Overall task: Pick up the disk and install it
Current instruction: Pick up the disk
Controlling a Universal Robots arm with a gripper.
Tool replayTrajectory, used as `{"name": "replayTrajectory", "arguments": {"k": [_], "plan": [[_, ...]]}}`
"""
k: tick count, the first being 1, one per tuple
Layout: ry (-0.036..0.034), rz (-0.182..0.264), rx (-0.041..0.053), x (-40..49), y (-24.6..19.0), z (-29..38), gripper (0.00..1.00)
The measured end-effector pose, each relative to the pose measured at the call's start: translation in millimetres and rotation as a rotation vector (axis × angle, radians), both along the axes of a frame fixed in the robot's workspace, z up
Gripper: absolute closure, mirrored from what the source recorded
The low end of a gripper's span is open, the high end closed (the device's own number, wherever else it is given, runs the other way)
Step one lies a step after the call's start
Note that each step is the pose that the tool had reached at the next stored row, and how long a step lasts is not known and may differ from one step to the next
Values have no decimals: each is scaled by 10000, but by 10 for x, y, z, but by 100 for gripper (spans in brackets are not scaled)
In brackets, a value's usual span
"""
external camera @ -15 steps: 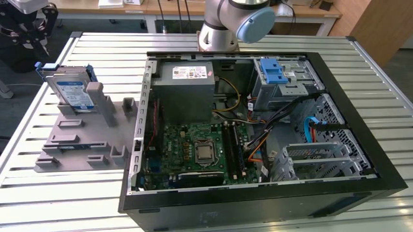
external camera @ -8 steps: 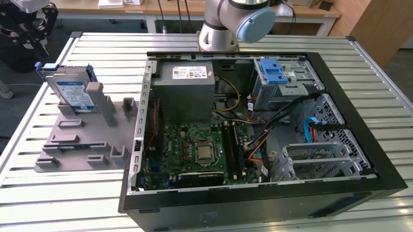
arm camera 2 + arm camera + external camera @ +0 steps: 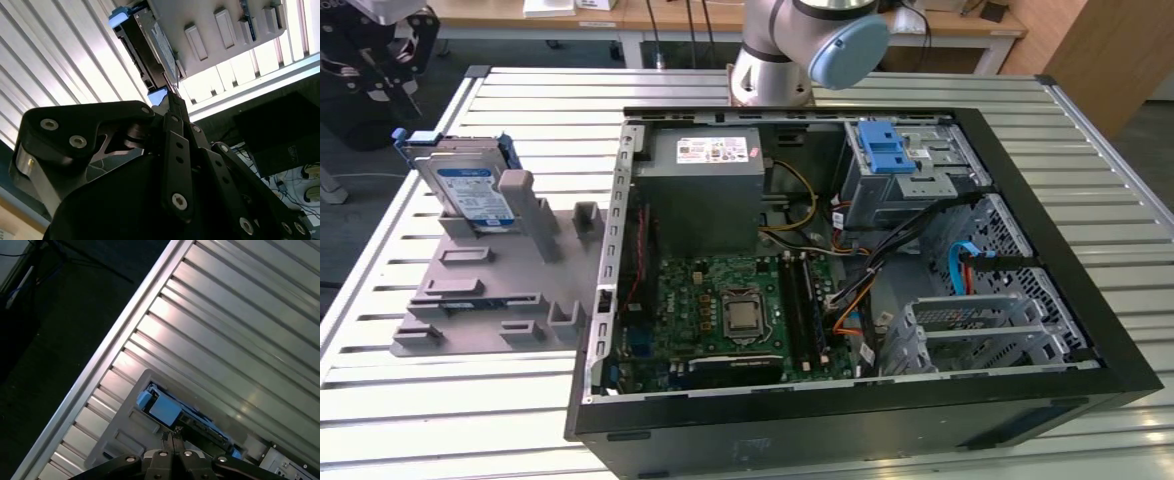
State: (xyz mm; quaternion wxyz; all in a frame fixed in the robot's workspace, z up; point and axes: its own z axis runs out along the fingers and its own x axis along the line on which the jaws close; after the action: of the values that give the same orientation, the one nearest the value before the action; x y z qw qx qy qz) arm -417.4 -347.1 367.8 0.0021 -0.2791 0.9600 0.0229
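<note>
The disk [image 3: 467, 190] is a silver hard drive with a white-and-blue label in a blue bracket. It stands on edge in a grey holder [image 3: 480, 290] on the slatted table, at the exterior view's left. In both wrist views my gripper [image 3: 172, 434] hovers above the disk [image 3: 186, 416], apart from it. Its fingertips [image 3: 173, 102] are pressed together with nothing between them. They point down toward the blue end of the disk [image 3: 150, 47].
An open black computer case [image 3: 1067, 300] lies to the right of the holder. It contains a grey power supply [image 3: 707, 165], a motherboard [image 3: 734, 310], a metal cage with a blue latch [image 3: 887, 150] and another cage [image 3: 987, 330]. The table edge [image 3: 100, 375] runs close to the holder.
</note>
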Motion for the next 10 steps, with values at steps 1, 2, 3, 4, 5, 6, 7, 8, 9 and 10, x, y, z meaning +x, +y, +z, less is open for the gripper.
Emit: {"name": "replayTrajectory", "arguments": {"k": [1,2,3,4,5,6,7,8,9,10], "plan": [[0,106,0,0,0,0,89],[-1,199,0,0,0,0,89],[0,290,0,-1,0,0,89],[0,381,0,-1,0,0,89],[0,469,0,-1,0,0,89],[0,555,0,-1,0,0,89],[0,638,0,-1,0,0,89],[0,722,0,-2,0,0,89],[1,800,-1,-2,0,1,89],[1,877,-1,-2,0,1,89]]}}
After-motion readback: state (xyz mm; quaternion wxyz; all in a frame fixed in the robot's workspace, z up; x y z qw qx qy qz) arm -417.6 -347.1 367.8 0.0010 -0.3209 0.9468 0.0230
